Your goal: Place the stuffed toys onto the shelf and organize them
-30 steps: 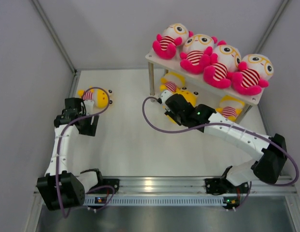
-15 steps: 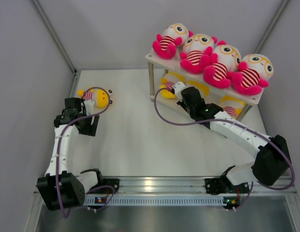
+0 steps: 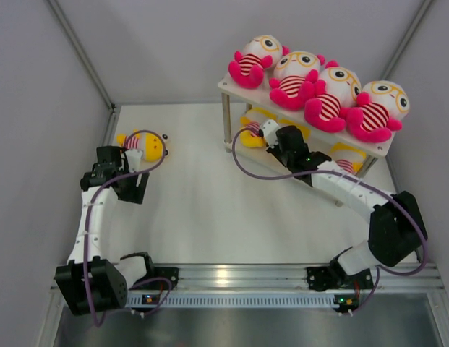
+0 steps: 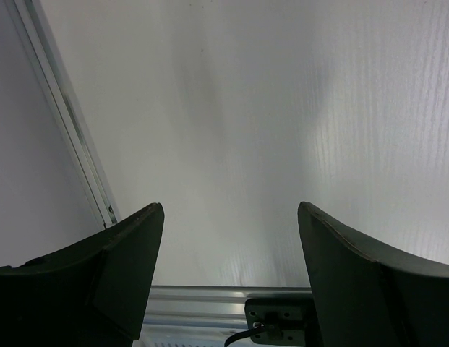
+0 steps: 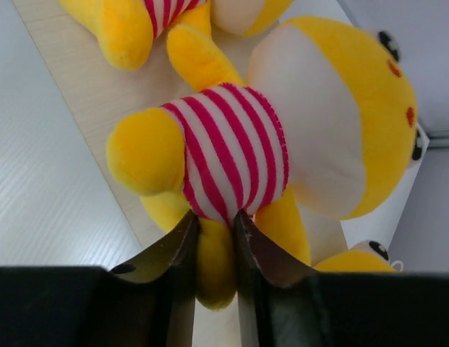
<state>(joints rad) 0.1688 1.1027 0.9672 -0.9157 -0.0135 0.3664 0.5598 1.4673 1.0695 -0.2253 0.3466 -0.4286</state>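
The white two-tier shelf (image 3: 228, 87) stands at the back right with several pink stuffed toys (image 3: 317, 90) in a row on its top board. My right gripper (image 3: 270, 136) reaches in under that board. It is shut on a limb of a yellow stuffed toy (image 5: 238, 152) that lies on the lower board (image 5: 79, 94). Two more yellow toys lie on that tier, one to the left (image 3: 251, 129) and one to the right (image 3: 345, 160). Another yellow toy (image 3: 146, 145) lies on the table at the left. My left gripper (image 3: 134, 189) is open and empty just in front of it.
Grey walls close in the table on the left, back and right. A metal rail (image 3: 238, 273) runs along the near edge by the arm bases. Purple cables (image 3: 235, 163) loop off both arms. The shelf's silver leg (image 3: 226, 119) stands at its left corner.
My right gripper has carried the yellow toy from the table in front of the shelf back onto the lower tier, under the top board. The left arm has not moved.
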